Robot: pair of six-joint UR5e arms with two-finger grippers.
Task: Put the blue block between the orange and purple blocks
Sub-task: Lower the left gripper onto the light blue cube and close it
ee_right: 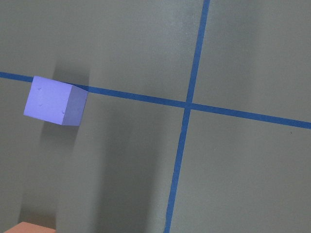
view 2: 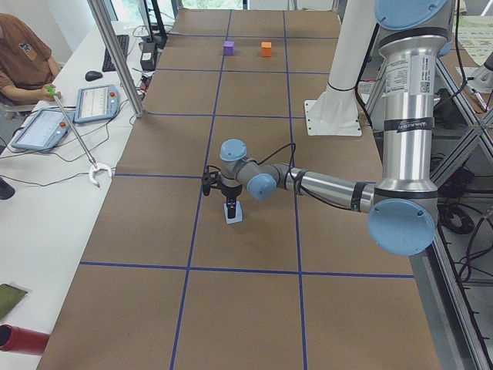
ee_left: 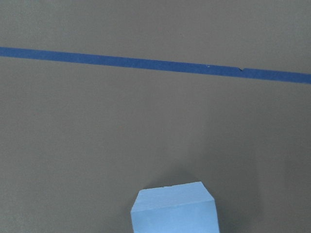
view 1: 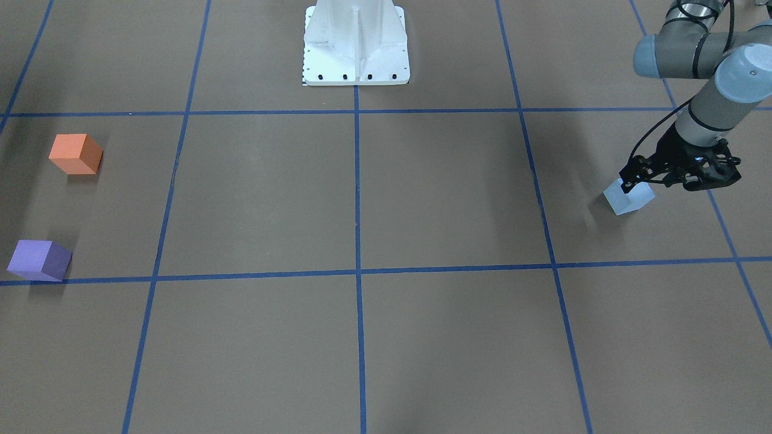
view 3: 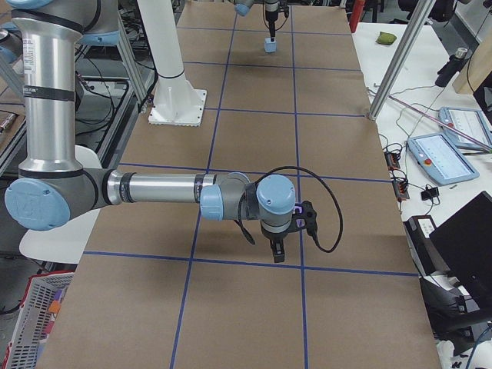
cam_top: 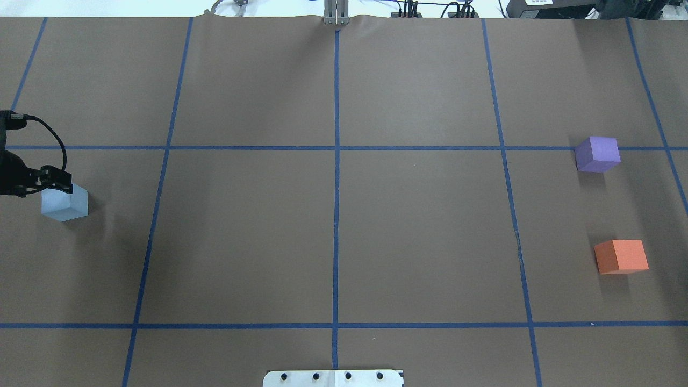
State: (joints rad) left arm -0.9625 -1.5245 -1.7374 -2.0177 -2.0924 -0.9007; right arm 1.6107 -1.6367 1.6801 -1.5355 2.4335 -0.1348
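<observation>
The pale blue block (view 1: 630, 200) lies on the brown table at the robot's far left; it also shows in the overhead view (cam_top: 64, 203) and at the bottom edge of the left wrist view (ee_left: 174, 209). My left gripper (view 1: 627, 182) points down with its tips at the block's top (cam_top: 58, 187); I cannot tell whether it is open or shut. The orange block (cam_top: 622, 256) and the purple block (cam_top: 596, 154) lie apart at the far right, with bare table between them. My right gripper (view 3: 275, 250) hangs near the purple block (ee_right: 54, 101); I cannot tell whether it is open or shut.
The white robot base (view 1: 356, 54) stands at the table's middle on the robot's side. Blue tape lines (cam_top: 336, 161) divide the brown table into squares. A side desk with tablets (view 2: 96, 104) and an operator runs along the far edge.
</observation>
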